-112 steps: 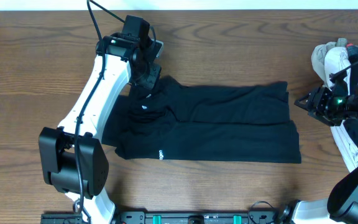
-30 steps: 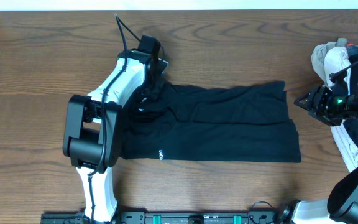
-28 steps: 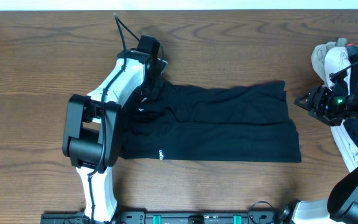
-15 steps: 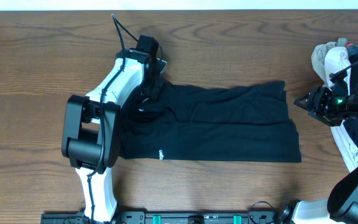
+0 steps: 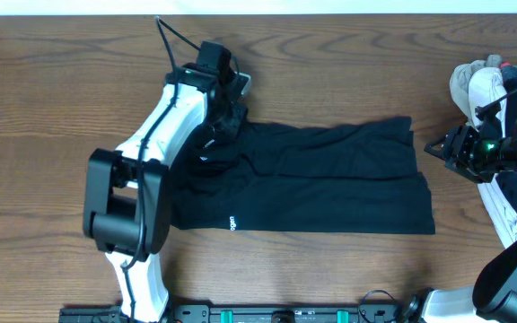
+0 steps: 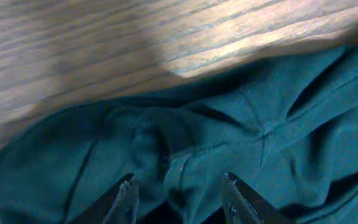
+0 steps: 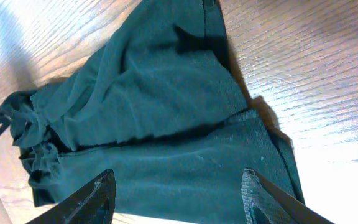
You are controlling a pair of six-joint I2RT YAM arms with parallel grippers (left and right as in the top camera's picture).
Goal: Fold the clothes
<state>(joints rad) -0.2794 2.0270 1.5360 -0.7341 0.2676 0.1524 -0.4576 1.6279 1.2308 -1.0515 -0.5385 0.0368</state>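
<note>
The black shirt (image 5: pixel 321 179) lies at the centre of the table (image 5: pixel 52 99) as a long flat band, so I judge the lengthwise folds done and the crosswise ones left, with a heap of other clothes (image 5: pixel 478 85) waiting at 2 o'clock. Overhead, the left gripper (image 5: pixel 232 118) sits over the shirt's 10 o'clock corner with its jaws hidden, but the left wrist view shows 2 fingers (image 6: pixel 124 199) spread astride a bunched ridge, pinching nothing. The right gripper (image 5: pixel 433 146) hangs off the cloth at 3 o'clock, wide and empty.
</note>
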